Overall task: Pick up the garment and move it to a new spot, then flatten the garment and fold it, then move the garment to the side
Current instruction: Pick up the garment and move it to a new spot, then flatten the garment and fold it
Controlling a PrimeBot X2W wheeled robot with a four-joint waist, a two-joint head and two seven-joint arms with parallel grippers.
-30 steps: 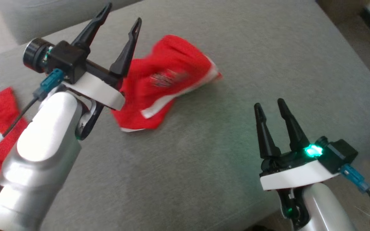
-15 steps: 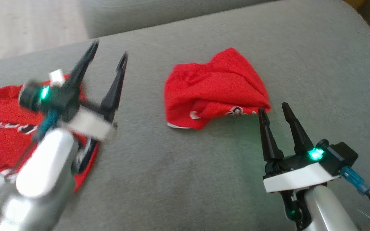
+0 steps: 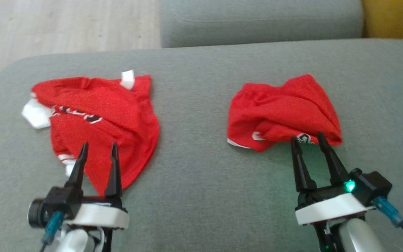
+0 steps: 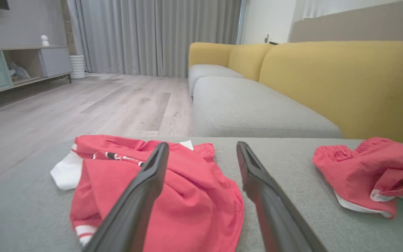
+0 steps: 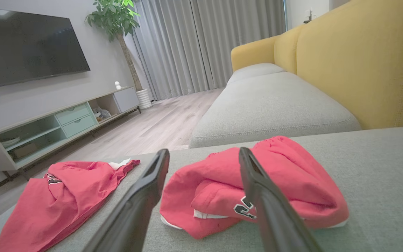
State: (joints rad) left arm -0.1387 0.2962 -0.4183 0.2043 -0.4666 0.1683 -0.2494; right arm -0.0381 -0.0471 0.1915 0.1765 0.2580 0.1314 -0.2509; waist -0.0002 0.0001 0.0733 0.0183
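Two red garments lie on the grey cushion, one in front of each pair of jaws.

The bunched red garment sits just ahead of the right jaws, folded over itself into a loose heap, with white trim and black-and-white lettering along the edge nearest those jaws. The right jaws stand wide open and hold nothing. Their two dark fingers point at the heap, and in the head view the tips overlap its near edge. Whether they touch the cloth cannot be told.

The spread red garment lies ahead of and partly beneath the left jaws, well apart from the heap. It is flatter, with a white cuff at its far left, a white label at its far edge and a line of lettering across it. The left jaws are also wide open and empty. Their two fingers reach over the near part of this garment, and cloth shows in the gap between them. Contact cannot be told here either.

That makes two garments and two pairs of jaws, each pair with two fingers.

Beyond the jaws lie a second grey cushion, a yellow sofa back and a pale wooden floor.
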